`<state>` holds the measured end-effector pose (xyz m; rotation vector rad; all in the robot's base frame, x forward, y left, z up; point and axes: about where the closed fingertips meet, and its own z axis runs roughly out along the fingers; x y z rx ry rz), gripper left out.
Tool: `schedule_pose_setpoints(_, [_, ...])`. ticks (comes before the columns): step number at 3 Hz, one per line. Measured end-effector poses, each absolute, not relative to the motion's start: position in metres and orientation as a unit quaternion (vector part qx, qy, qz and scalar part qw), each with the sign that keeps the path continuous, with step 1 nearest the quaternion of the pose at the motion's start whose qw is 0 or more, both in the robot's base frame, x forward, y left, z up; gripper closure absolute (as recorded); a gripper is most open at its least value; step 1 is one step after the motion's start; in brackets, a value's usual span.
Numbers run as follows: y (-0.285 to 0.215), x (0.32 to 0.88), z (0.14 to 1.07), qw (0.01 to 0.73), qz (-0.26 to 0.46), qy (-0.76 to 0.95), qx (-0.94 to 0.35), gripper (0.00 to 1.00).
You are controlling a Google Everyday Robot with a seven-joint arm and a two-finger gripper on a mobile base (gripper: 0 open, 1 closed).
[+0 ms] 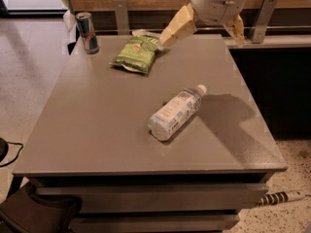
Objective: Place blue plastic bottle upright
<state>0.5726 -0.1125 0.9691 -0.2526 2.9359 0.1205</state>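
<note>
The blue plastic bottle [175,111] lies on its side near the middle of the grey table [92,125], white cap pointing to the back right. It is clear with a pale blue-and-white label. My gripper [201,32] hangs above the table's far edge, well above and behind the bottle. Its two cream fingers [177,26] are spread wide apart and hold nothing.
A green snack bag [135,54] lies at the back of the table, under the left finger. A shiny metal drink can [87,32] stands at the back left corner. A wooden counter with metal brackets runs behind. A cable lies on the floor at right.
</note>
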Motion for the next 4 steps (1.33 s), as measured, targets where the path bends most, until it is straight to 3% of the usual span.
schedule_pose_setpoints(2, [-0.065,0.588,0.928,0.026,0.020,0.993,0.112,0.00])
schedule_pose_setpoints(4, [-0.054,0.521,0.913,-0.059,0.038,0.950,0.305,0.00])
